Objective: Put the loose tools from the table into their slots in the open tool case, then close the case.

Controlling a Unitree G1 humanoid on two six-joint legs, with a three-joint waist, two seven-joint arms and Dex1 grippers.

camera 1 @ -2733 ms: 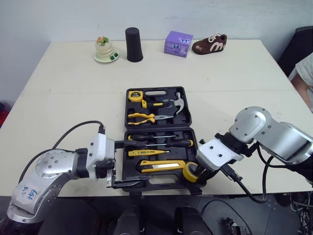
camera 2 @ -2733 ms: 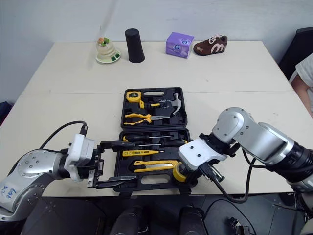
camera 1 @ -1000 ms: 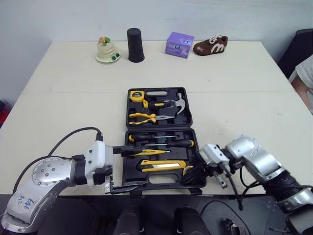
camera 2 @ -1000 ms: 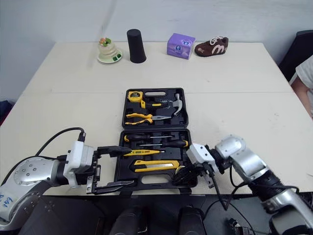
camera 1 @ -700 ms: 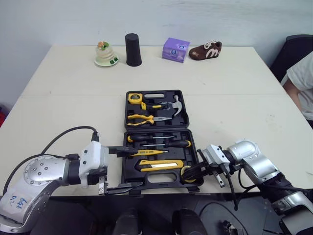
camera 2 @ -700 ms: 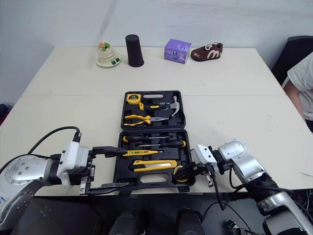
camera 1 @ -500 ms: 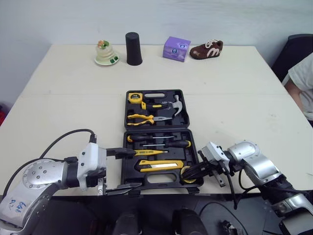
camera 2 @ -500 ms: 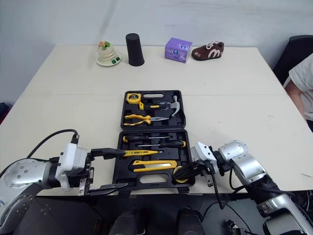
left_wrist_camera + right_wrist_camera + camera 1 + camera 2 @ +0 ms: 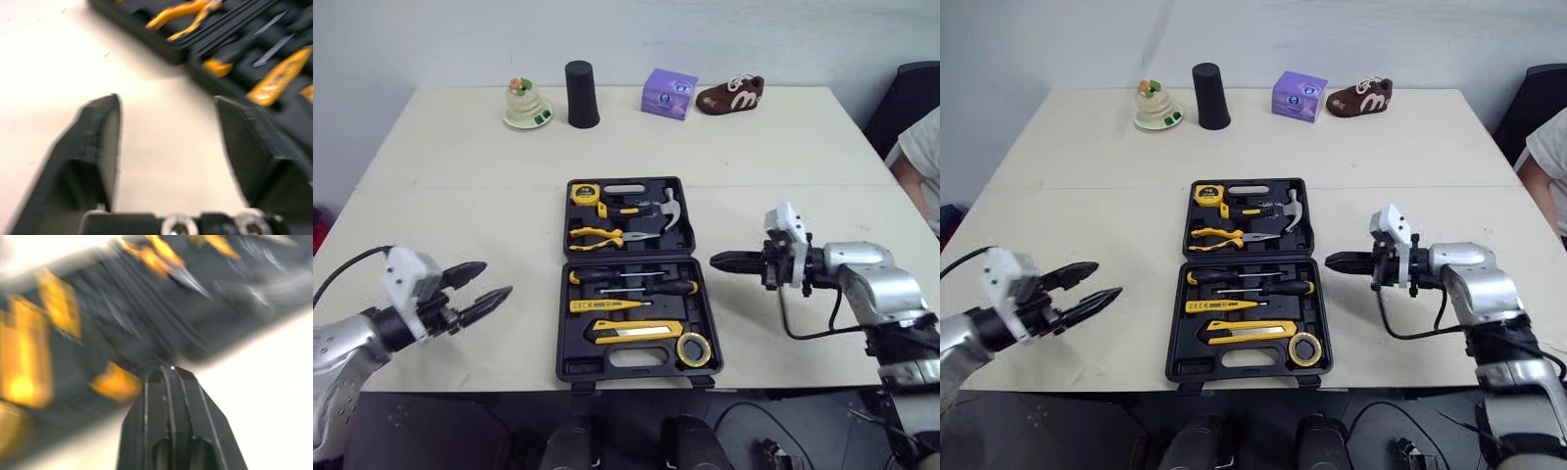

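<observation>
The black tool case (image 9: pixel 626 359) lies open in the middle of the table. Its far half holds a tape measure (image 9: pixel 584 193), pliers (image 9: pixel 602 235) and a hammer (image 9: pixel 666 208). Its near half holds screwdrivers (image 9: pixel 636 284), a yellow tester (image 9: pixel 607 305), a utility knife (image 9: pixel 631 333) and a yellow tape roll (image 9: pixel 692 347) in the near right corner. My left gripper (image 9: pixel 489 280) hovers open and empty left of the case, pointing at it. My right gripper (image 9: pixel 720 261) is shut on nothing, just right of the case's hinge line. In the right wrist view the fingers (image 9: pixel 171 382) are pressed together.
Along the table's far edge stand a small figure on a dish (image 9: pixel 527 103), a black cup (image 9: pixel 579 94), a purple box (image 9: pixel 670 93) and a brown shoe (image 9: pixel 731 91). A person's sleeve (image 9: pixel 922 157) shows at the right edge. Bare tabletop (image 9: pixel 460 215) flanks the case.
Both grippers have drawn back from the case's near edge. The left moved out to the left; the right let go of the tape roll, moved beside the case and shut.
</observation>
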